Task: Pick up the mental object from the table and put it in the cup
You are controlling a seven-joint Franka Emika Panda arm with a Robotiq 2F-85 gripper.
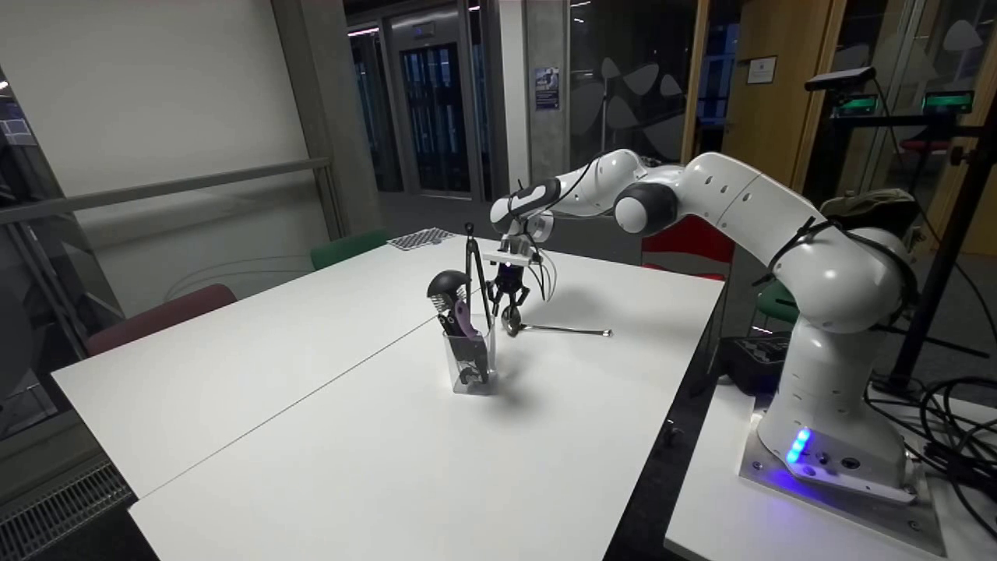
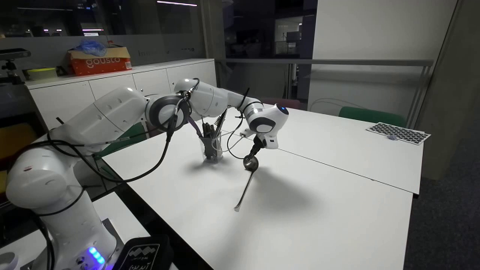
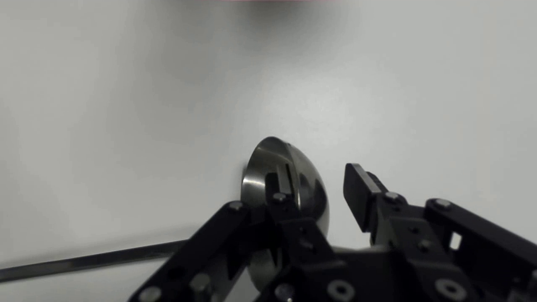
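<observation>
Patterned board (image 1: 420, 238): I see it in an exterior view at 10 o'clock from my gripper (image 3: 317, 184), on the white table (image 1: 311, 452).
Clear cup (image 1: 491, 365): upright at the gripper's 7 o'clock in an exterior view, holding utensils (image 1: 447, 282), one purple-handled.
Jaws: standing apart; in my wrist view one finger is at the hollow side of the metal ladle (image 3: 312, 180), the other beyond its rounded back with a gap.
Ladle: on the table outside the cup, bowl on its side, handle (image 1: 568, 330) toward 3 o'clock in an exterior view.
White arm (image 1: 755, 206): base between 3 and 4 o'clock, blue lights (image 1: 800, 446) lit.
</observation>
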